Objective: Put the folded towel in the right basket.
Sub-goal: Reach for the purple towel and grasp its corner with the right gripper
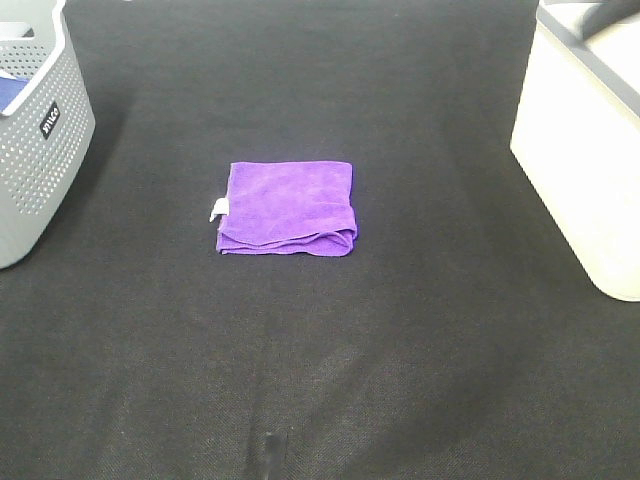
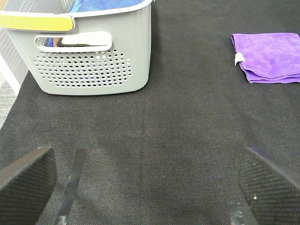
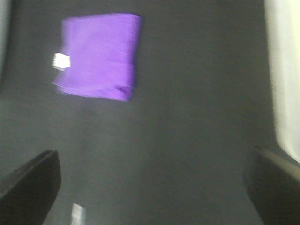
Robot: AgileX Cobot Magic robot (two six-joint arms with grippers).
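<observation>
A folded purple towel (image 1: 289, 207) with a small white tag lies flat on the black mat at the middle. It also shows in the left wrist view (image 2: 269, 56) and, blurred, in the right wrist view (image 3: 99, 55). The right basket (image 1: 590, 140) is white and stands at the right edge; it shows as a pale wall in the right wrist view (image 3: 283, 75). My left gripper (image 2: 140, 187) is open and empty, well short of the towel. My right gripper (image 3: 152, 187) is open and empty, also short of the towel. Only part of my right gripper shows, blurred, in the exterior high view.
A grey perforated basket (image 1: 35, 130) stands at the left edge, holding blue cloth (image 2: 105, 4) as the left wrist view (image 2: 93, 56) shows. The black mat (image 1: 320, 380) covers the whole work area.
</observation>
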